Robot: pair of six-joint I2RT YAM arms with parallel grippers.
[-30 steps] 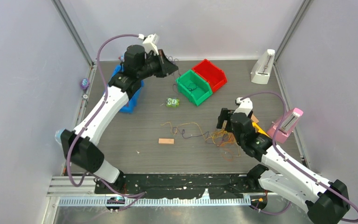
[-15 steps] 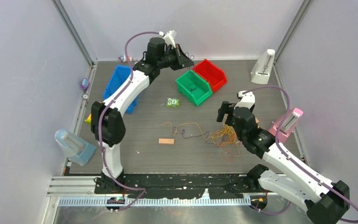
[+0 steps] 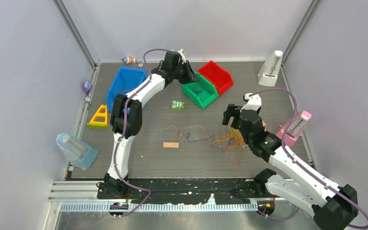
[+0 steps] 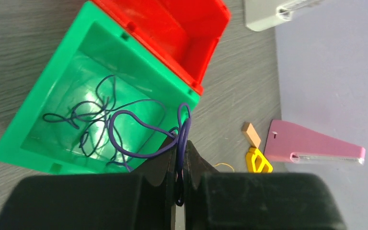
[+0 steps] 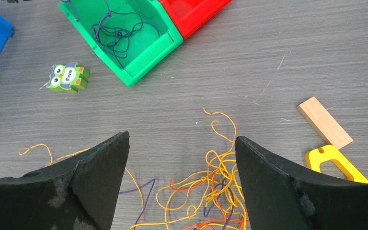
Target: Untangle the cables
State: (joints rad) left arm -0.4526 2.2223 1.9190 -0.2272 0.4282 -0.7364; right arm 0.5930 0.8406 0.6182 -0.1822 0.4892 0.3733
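L fingers (image 4: 175,160) clamped on thin purple cable (image 4: 139,129), at green plastic bin (image 4: 31,112) rim. R fingers (image 3: 232,117) wide apart over loose orange/yellow tangle (image 5: 211,191); grained grey desk (image 5: 268,48) open btwn.

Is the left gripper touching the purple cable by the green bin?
Touching. The left wrist view shows the purple cable pinched inside the shut left gripper, with its loops hanging over the green bin.

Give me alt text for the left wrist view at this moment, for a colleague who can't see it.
The left tool is shut on a purple cable that loops into the green bin. A red bin sits against it, with a pink wedge farther right.
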